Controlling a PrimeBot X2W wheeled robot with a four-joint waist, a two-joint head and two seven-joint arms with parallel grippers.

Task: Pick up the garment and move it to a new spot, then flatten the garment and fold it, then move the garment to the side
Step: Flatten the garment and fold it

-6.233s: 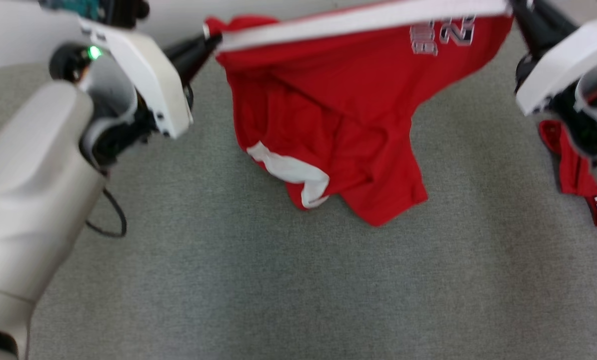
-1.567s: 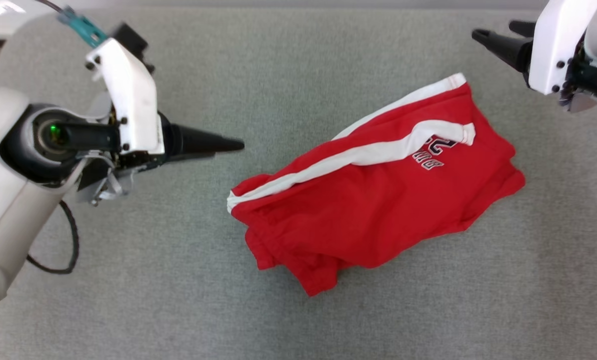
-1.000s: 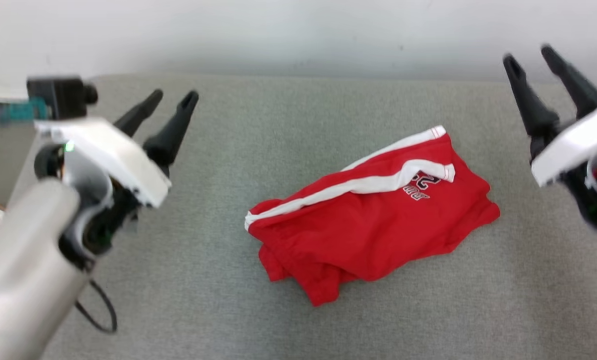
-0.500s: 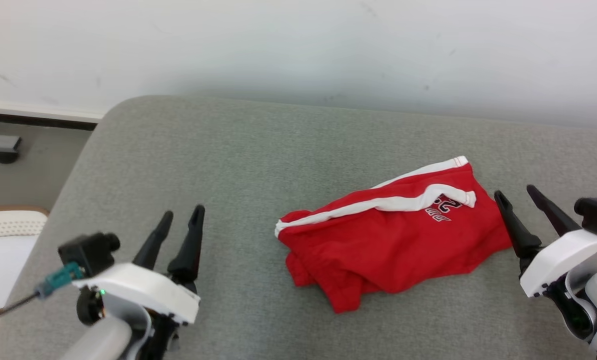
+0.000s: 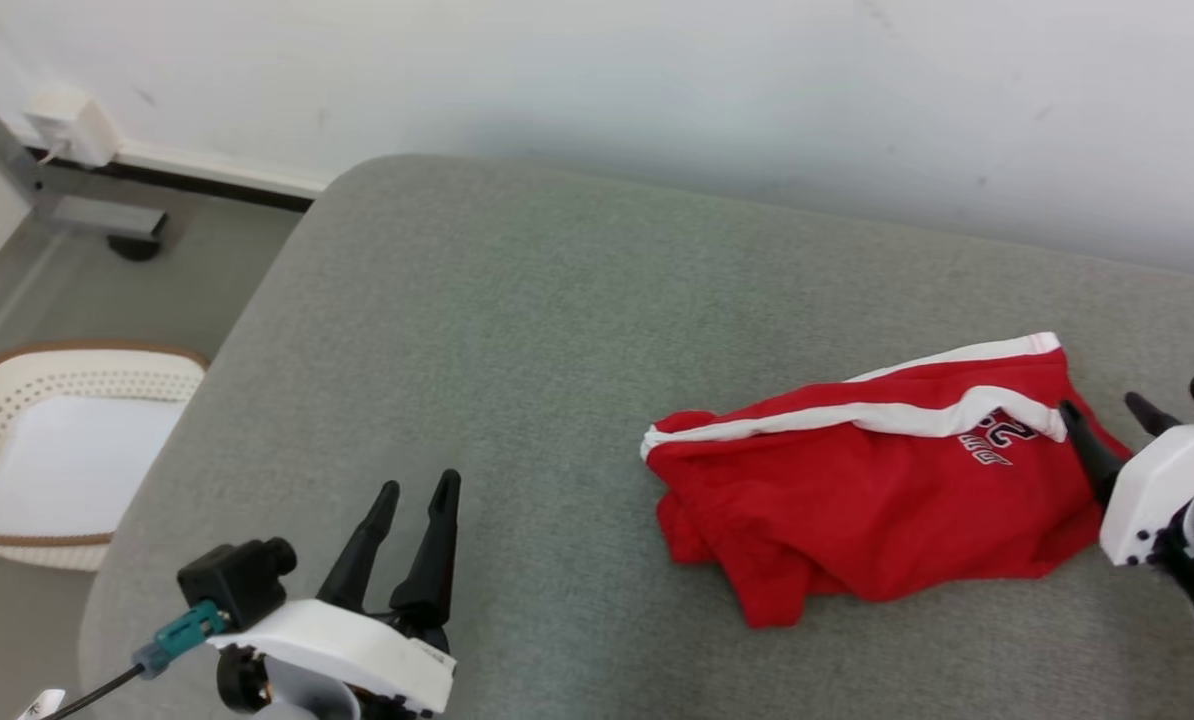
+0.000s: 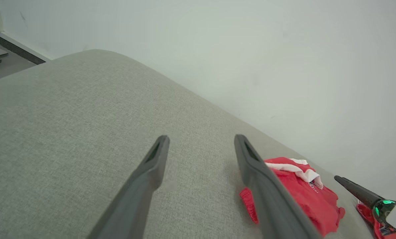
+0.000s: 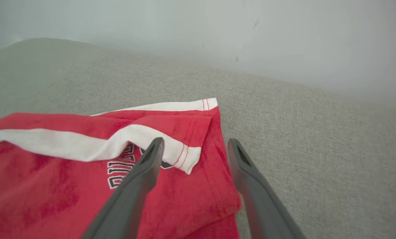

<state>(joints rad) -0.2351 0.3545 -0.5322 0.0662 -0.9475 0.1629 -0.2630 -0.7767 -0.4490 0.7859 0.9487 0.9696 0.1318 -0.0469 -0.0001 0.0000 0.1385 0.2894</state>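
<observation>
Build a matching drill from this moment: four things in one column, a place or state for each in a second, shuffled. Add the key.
Column 1
1. red garment
2. left gripper
3. right gripper
4. white basket

Column 2
A. on the floor, past the left edge of the grey cushion
B. open, over bare cushion, apart from the garment
C. open, at the garment's end that bears the lettering
D. lying bunched on the cushion, white stripe on top

Pairs: 1-D, 2-B, 3-C, 4-A
</observation>
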